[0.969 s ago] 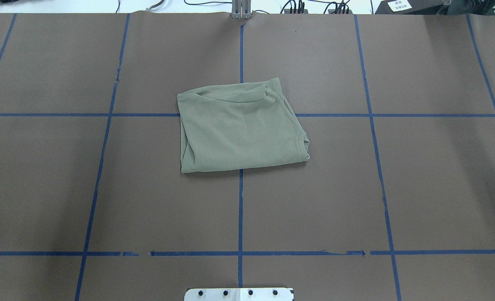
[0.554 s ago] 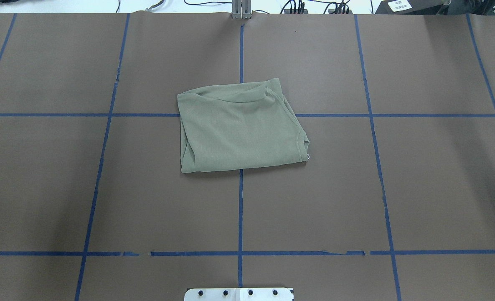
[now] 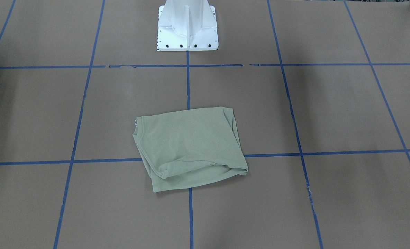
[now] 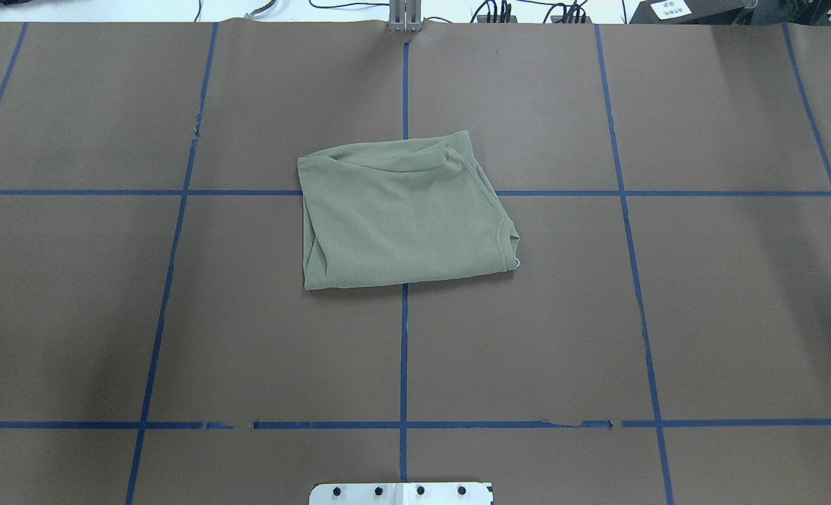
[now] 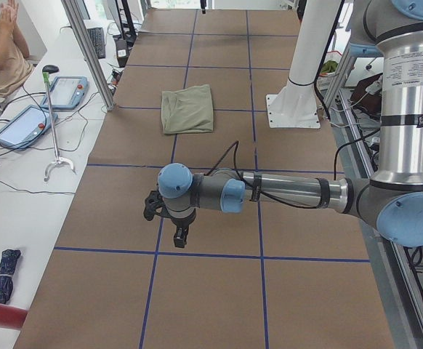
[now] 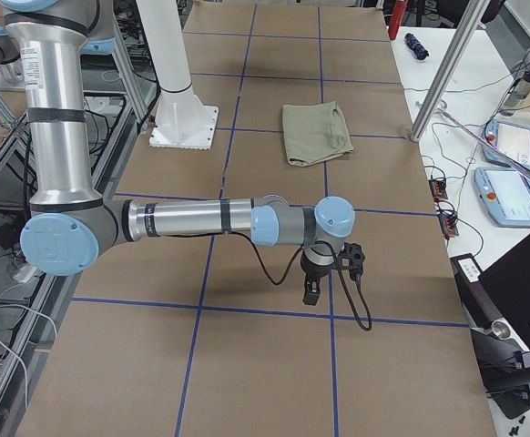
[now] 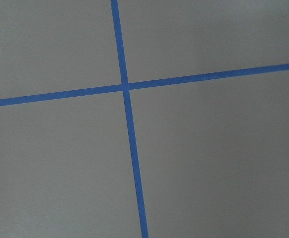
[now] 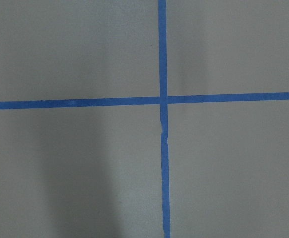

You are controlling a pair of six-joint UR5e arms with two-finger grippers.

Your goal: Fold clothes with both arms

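The folded shirt (image 4: 401, 214) is seen lying flat mid-table, across a crossing of blue tape lines (image 4: 404, 337). The left gripper (image 5: 180, 237) and right gripper (image 6: 311, 290) are held low, well apart from it; whether their jaws are apart cannot be told.

No writing can be read in any view. A white label (image 4: 671, 8) on a dark box (image 4: 717, 10) at the top right edge of the overhead view carries print too small to make out. The left arm (image 5: 408, 123) bears a fine-print sticker (image 5: 399, 69) on its upright tube, at the right of the exterior left view. The right arm (image 6: 60, 146) bears a similar decal (image 6: 35, 64) at the upper left of the exterior right view. Both are illegible.
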